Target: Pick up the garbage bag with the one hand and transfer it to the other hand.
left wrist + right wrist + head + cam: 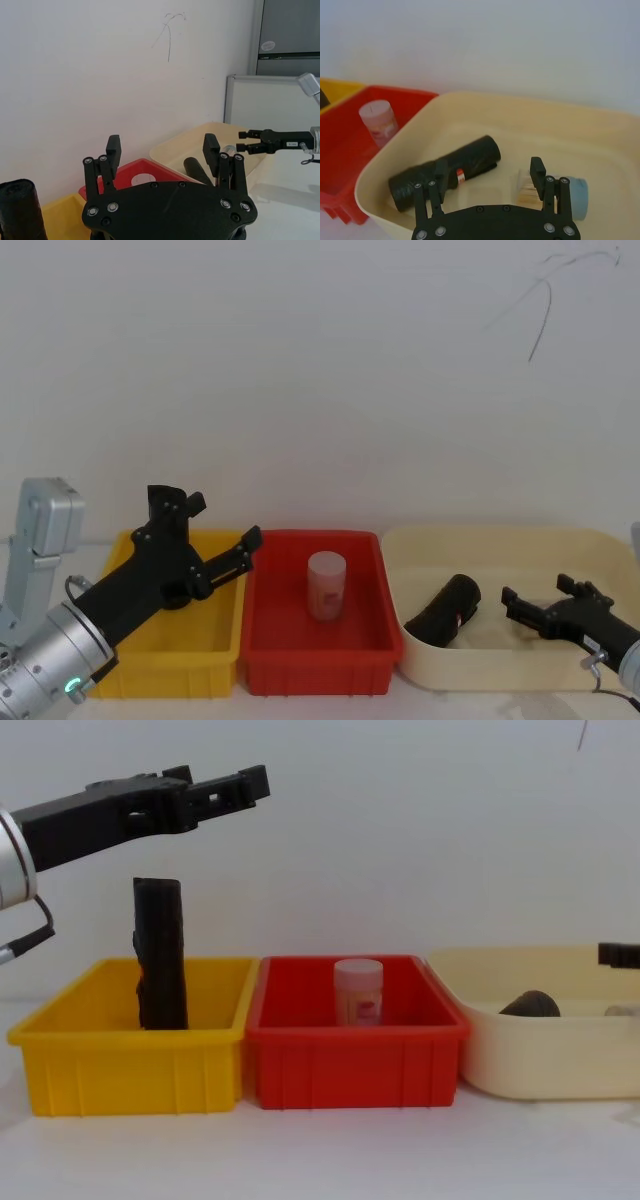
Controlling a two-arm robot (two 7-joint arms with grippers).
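The garbage bag (452, 608), a black roll with a small red-and-white label, lies on its side in the cream bin (500, 540). In the right wrist view the garbage bag (445, 172) slants below the fingers. My right gripper (535, 592) hovers open over the cream bin, just right of the bag and apart from it; it is also in the right wrist view (489, 167). My left gripper (222, 520) is open and empty, raised above the yellow bin (170, 655), and reaches out high in the chest view (245, 782).
A second black roll (160, 955) without a label stands upright in the yellow bin. The red bin (315, 655) in the middle holds a pale jar (326, 585). A pale object with a blue-grey cap (572, 192) lies in the cream bin beside the bag. A white wall stands behind.
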